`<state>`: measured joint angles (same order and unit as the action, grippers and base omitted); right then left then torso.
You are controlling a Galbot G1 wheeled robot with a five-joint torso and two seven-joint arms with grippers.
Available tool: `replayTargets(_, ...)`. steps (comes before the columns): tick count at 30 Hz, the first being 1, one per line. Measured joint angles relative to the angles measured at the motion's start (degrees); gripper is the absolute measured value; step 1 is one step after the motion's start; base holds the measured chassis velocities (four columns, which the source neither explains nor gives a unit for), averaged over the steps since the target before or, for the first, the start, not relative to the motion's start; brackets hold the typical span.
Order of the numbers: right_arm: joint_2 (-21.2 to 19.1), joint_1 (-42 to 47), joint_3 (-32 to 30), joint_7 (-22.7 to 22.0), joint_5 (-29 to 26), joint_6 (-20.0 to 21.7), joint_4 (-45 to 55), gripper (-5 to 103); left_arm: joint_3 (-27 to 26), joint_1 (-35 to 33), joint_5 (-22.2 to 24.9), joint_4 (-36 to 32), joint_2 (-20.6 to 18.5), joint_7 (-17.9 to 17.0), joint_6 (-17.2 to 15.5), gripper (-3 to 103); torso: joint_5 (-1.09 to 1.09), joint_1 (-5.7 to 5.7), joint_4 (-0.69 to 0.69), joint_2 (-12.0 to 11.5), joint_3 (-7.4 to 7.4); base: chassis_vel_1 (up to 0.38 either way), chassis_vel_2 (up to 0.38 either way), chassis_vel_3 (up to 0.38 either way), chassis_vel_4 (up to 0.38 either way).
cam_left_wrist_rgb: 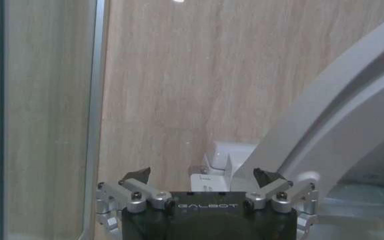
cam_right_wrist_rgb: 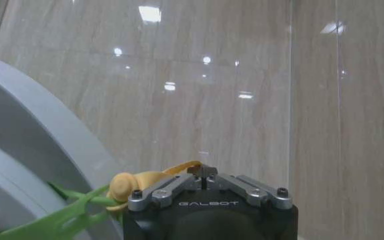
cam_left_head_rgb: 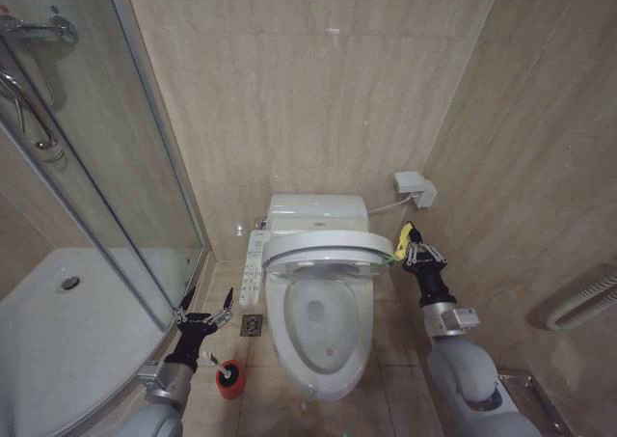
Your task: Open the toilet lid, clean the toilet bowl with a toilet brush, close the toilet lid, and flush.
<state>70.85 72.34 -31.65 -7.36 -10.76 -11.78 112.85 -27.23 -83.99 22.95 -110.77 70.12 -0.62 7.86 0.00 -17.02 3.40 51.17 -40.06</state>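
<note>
Filling the left third of the head view, a curved glass shower enclosure (cam_left_head_rgb: 96, 196) rises over a white shower tray (cam_left_head_rgb: 58, 341), with beige tiled walls (cam_left_head_rgb: 318, 80) behind and a tiled floor (cam_left_head_rgb: 386, 331) below. At lower left, the left gripper (cam_left_head_rgb: 204, 309) hovers above the floor, its jaws spread apart and holding nothing. Just right of it and below, the red cup holder (cam_left_head_rgb: 229, 379) stands on the floor, a thin white stick beside it; whether that is the toilet brush cannot be told. A floor drain (cam_left_head_rgb: 252, 325) sits between holder and toilet. At centre, the white toilet bowl (cam_left_head_rgb: 323, 341) runs lengthwise from the back wall toward the camera, its basin exposed. The toilet lid (cam_left_head_rgb: 318, 249), smooth and white, is partly raised, hinged at the wall end. At right of centre, the right gripper (cam_left_head_rgb: 415, 252) is clamped on the yellow-green strap (cam_left_head_rgb: 403, 239) at the lid's edge.
</note>
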Motion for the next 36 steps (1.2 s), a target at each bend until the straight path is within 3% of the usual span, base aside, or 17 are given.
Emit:
replayTargets(15, -5.1, -12.9, -0.2, -1.1, -9.0, 12.3, -8.3, 0, 0.0, 0.0, 0.0, 0.0, 0.0, 0.0, 0.0, 100, -0.01, -0.01, -0.02, 0.0, 0.0, 0.0, 0.0, 0.0, 0.0)
replayTargets(36, -7.3, -32.3, 8.2, 1.0, -13.7, 14.9, -25.0, 0, 0.0, 0.0, 0.0, 0.0, 0.0, 0.0, 0.0, 100, 0.0, -0.02, 0.05, 0.0, -0.01, 0.0, 0.0, 0.0, 0.0)
